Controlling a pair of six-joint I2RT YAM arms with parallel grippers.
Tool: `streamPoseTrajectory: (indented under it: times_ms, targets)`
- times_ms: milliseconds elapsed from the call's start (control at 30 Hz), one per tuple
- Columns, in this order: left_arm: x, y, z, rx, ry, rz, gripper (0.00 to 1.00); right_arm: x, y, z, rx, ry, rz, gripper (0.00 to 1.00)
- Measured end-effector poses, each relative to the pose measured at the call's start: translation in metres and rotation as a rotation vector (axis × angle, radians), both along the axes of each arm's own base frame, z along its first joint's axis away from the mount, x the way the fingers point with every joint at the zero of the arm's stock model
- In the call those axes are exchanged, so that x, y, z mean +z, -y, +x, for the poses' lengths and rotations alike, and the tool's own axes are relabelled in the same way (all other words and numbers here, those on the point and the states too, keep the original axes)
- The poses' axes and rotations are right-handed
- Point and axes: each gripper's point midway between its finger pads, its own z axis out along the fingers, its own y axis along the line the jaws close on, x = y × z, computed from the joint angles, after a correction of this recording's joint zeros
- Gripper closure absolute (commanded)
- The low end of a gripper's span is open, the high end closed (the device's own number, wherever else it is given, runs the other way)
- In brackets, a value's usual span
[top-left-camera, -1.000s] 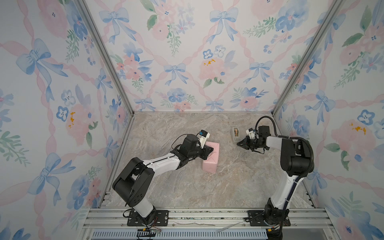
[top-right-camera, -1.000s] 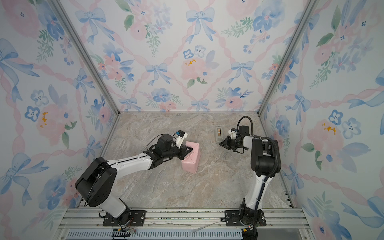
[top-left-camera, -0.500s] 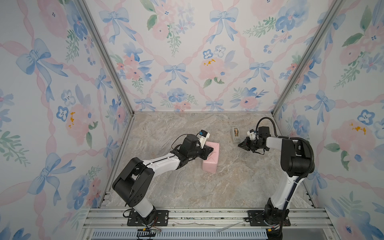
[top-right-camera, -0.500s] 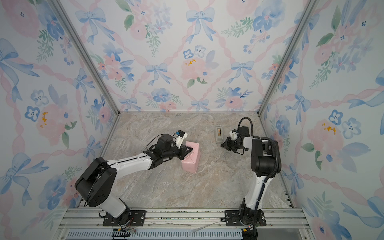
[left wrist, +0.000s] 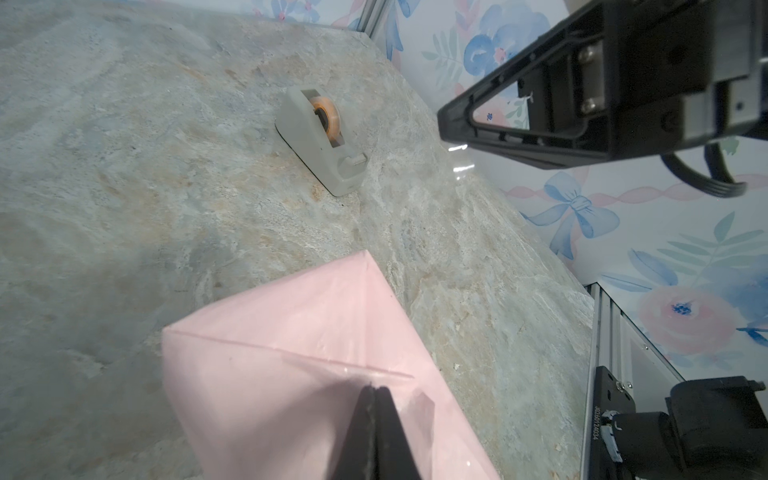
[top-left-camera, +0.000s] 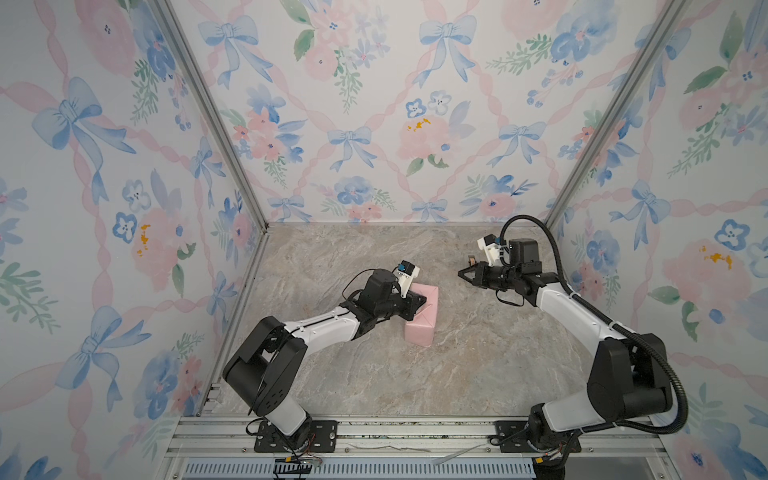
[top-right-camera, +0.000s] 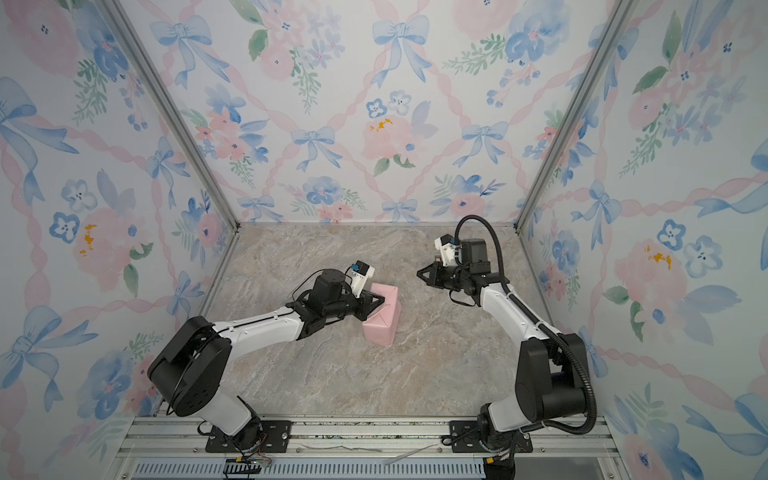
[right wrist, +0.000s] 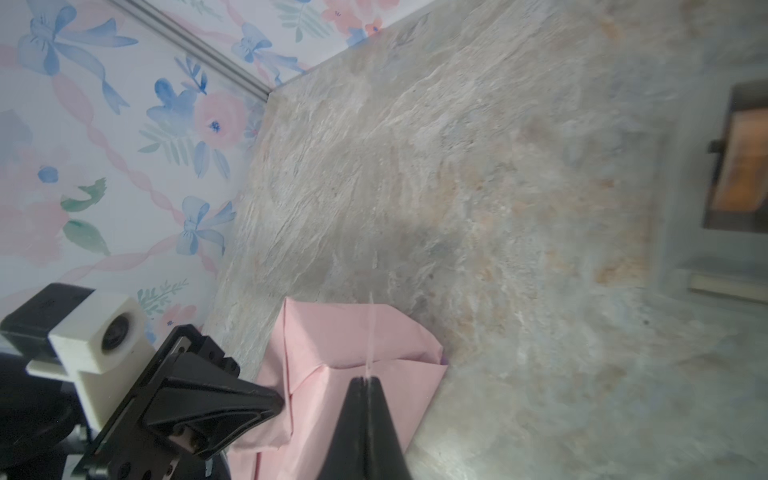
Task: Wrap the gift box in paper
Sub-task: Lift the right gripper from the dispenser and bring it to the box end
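Top views: pale pink folded paper parcel (top-left-camera: 422, 328) sits mid-table, bare marble tabletop (top-left-camera: 374, 374) all round; L gripper (top-left-camera: 422, 300) at its top edge, R gripper (top-left-camera: 460, 273) well apart. L wrist: jaws closed, tips on paper fold. R wrist: jaws pinch thin clear strip (right wrist: 370, 332).

the folded paper (left wrist: 291, 340) is pale pink, thin and softly matt, with sharp creases. the table (left wrist: 124, 187) looks like veined grey-beige stone, slightly rough. the tape dispenser (left wrist: 307, 137) is matt grey plastic holding an amber, translucent roll. the left gripper (left wrist: 374, 390) is matt black plastic; the frame rails (top-left-camera: 415, 432) are ribbed bare metal.
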Motion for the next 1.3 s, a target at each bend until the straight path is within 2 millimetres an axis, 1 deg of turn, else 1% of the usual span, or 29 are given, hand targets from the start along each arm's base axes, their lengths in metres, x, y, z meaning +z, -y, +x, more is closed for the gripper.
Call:
streamPoseTrajectory:
  times_ms: [100,167,267,567,833,1100,1300]
  targets:
    - [0.000,-0.002,-0.004,-0.002,-0.003,0.002,0.94,-0.009,-0.022,-0.019,0.056,-0.035,0.001,1.00]
    - [0.001,-0.004,-0.006,-0.002,-0.007,0.005,0.94,-0.014,-0.030,-0.027,0.075,-0.058,-0.002,1.00]
    - [0.001,-0.006,-0.009,-0.002,-0.010,0.008,0.94,-0.016,-0.037,-0.033,0.088,-0.072,-0.005,1.00]
    - [0.000,-0.010,-0.014,-0.002,-0.013,0.011,0.94,-0.017,-0.048,-0.045,0.127,-0.099,-0.002,1.00]
    - [0.000,-0.012,-0.016,-0.001,-0.013,0.009,0.94,-0.005,-0.065,-0.054,0.210,-0.112,-0.004,1.00]
    - [0.000,-0.011,-0.018,-0.002,-0.012,0.008,0.94,-0.014,-0.070,-0.060,0.280,-0.183,-0.043,1.00]
    - [0.000,-0.011,-0.018,-0.002,-0.012,0.008,0.94,-0.014,-0.075,-0.060,0.346,-0.212,-0.074,1.00]
